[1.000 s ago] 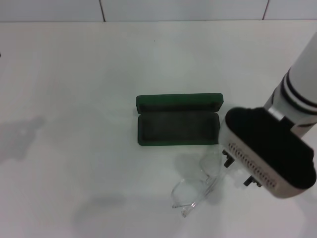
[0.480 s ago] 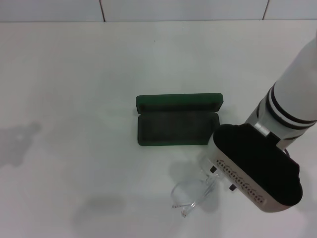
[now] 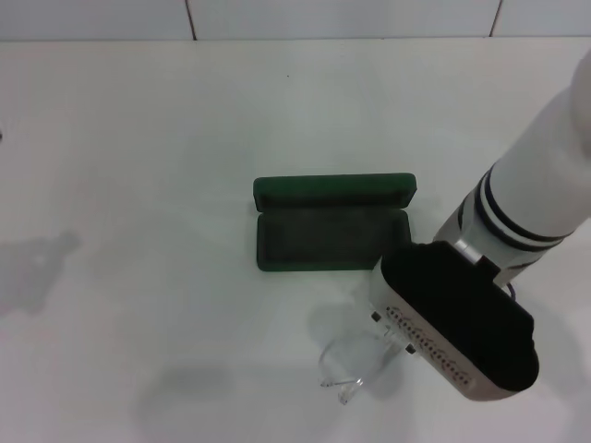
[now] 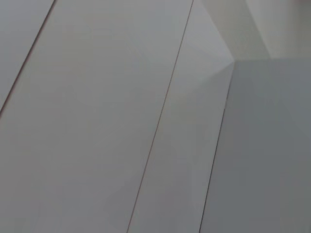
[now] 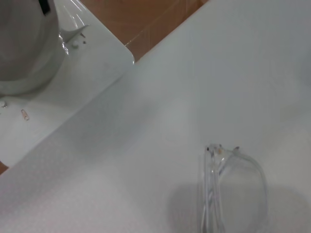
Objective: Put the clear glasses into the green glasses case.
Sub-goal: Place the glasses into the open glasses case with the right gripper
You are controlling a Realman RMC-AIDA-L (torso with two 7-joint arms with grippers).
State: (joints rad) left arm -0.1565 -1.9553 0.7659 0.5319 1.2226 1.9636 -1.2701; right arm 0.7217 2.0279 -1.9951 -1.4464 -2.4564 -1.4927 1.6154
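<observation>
- Near the table's front, at about 6 o'clock from the case: fully transparent, colourless plastic clear glasses (image 3: 355,365) with round lenses, lying on the surface, partly hidden under the right arm's wrist housing.
- Seen closer from the right wrist camera: one rounded glossy lens (image 5: 233,187), thin folded arms stacked along its edge, faint shadow beneath.
- Not yet lifted, as far as can be judged; resting on the tabletop, well short of the case interior.
- At roughly 12 o'clock from the glasses: dark green, flat, rectangular hinged glasses case (image 3: 331,235) with rounded corners, lying open, lid tipped back on the far side, matte dark lining exposed, nothing inside.
- Opening step apparently done; grasp, carry and placement all remaining.
- Directly over the glasses' right end: right gripper (image 3: 392,332), mostly covered by its black-and-white housing; only small dark tips showing below, claw about half open.
- Left gripper absent from every view; left wrist camera showing only pale flat panels with thin seams.
- Underneath everything: smooth white matte table (image 3: 138,185), no clutter near the case, tiled wall (image 3: 323,18) at 12 o'clock.
- Likely handling concern: slick, thin, see-through plastic, easy to pinch off-centre or let slip.
</observation>
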